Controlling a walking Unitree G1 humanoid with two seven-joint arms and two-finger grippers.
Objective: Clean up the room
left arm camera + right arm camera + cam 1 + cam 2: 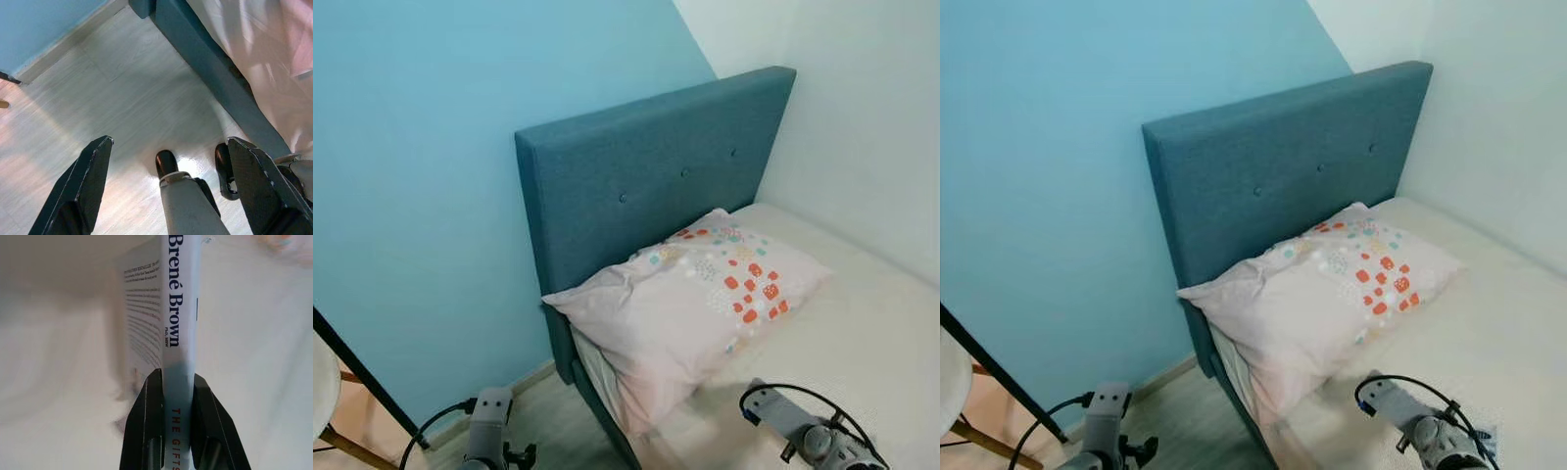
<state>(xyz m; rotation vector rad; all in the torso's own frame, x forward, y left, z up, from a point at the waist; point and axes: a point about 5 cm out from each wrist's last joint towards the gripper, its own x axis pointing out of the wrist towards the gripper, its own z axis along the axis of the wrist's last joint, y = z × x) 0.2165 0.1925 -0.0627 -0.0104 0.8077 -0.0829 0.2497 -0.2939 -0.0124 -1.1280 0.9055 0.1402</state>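
A book (pixel 171 323) with a pale blue and white spine is clamped between the black fingers (pixel 144 431) of my right gripper (pixel 177 396), which is shut on it over the white mattress (pixel 871 333). My right arm (pixel 813 436) reaches over the bed's near part. A pale pink pillow (pixel 695 299) with orange and teal spots lies against the teal headboard (pixel 646 176). My left gripper (pixel 168 147) hangs open over the wooden floor (pixel 98 98) beside the bed, holding nothing. My left arm (pixel 487 431) shows low beside the bed frame.
A blue wall (pixel 411 196) stands left of the bed and a white wall (pixel 862 117) to its right. A white chair with wooden legs (pixel 325 392) and a black pole (pixel 362 377) sit at far left. My own feet (pixel 166 164) stand by the bed's teal side rail (pixel 215 78).
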